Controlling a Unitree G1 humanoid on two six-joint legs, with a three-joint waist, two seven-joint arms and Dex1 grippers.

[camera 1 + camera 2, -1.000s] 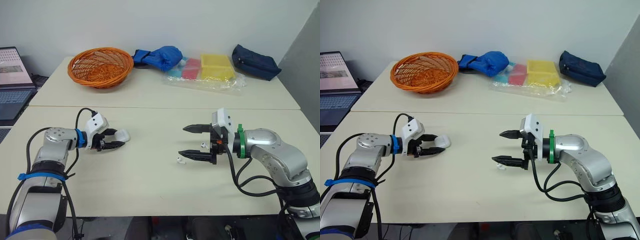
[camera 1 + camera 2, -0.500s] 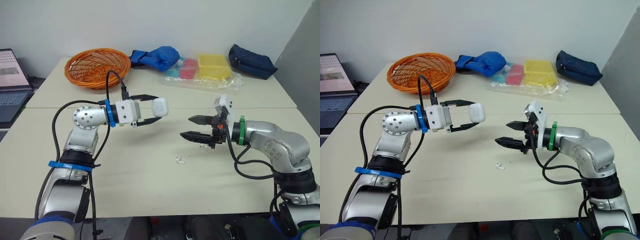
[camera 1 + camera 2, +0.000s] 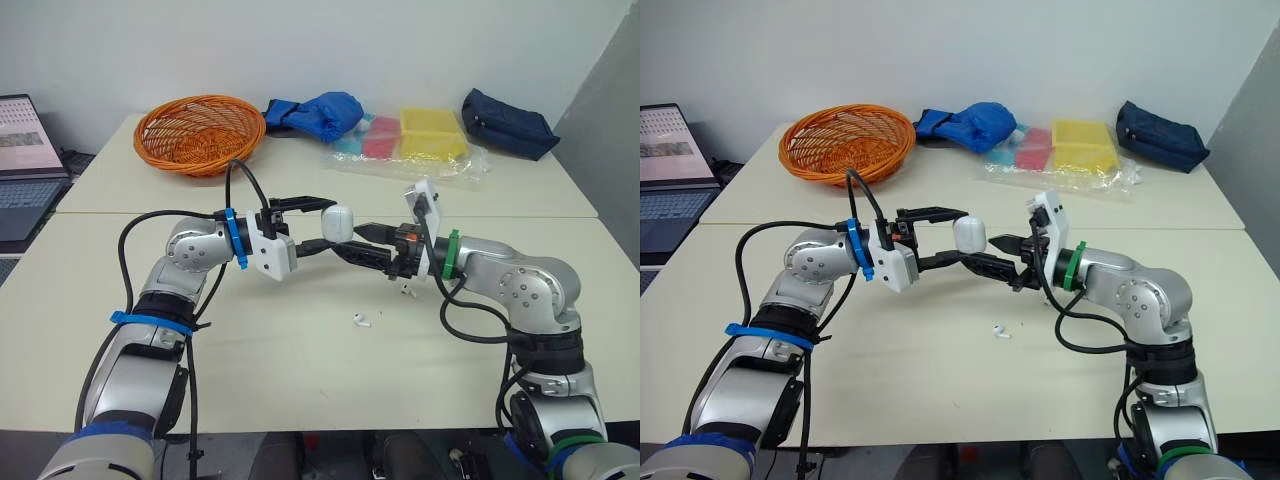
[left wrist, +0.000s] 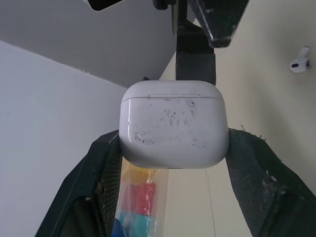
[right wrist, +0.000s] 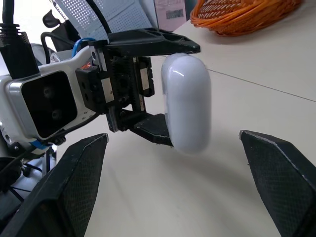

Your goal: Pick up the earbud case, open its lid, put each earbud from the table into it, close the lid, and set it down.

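Cream tabletop runs back to a white wall; along its far side sit an orange basket, a blue bag, a yellow box and a navy pouch; a laptop stands off to the left. Above the middle of the tabletop the left fingers are clamped on the white case, one on each side, holding it clear of the surface; its lid is shut, the seam showing in the left wrist view. The right fingers reach in from the opposite side, spread wide, their tips close to the case on either side of it; whether they touch it I cannot tell. One earbud lies on the tabletop below the case; a second earbud lies near it, under the right wrist.
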